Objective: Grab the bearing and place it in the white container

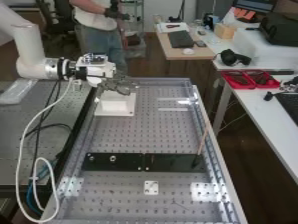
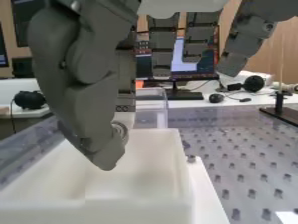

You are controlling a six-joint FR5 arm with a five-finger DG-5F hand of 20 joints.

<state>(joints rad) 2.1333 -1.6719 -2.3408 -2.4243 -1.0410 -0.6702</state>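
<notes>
Thumb and fingers of the hand (image 1: pixel 118 85) are closed together on the bearing (image 2: pixel 120 130), keeping it over the white container (image 2: pixel 130 212). The container sits on the perforated bench (image 1: pixel 159 137); well apart lie black plates (image 1: pixel 169 163).

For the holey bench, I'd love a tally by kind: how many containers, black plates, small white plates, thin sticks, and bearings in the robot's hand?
Container: 1
Black plates: 2, end to end
Small white plate: 1
Thin stick: 1
Bearing in the hand: 1
Total: 6
</notes>
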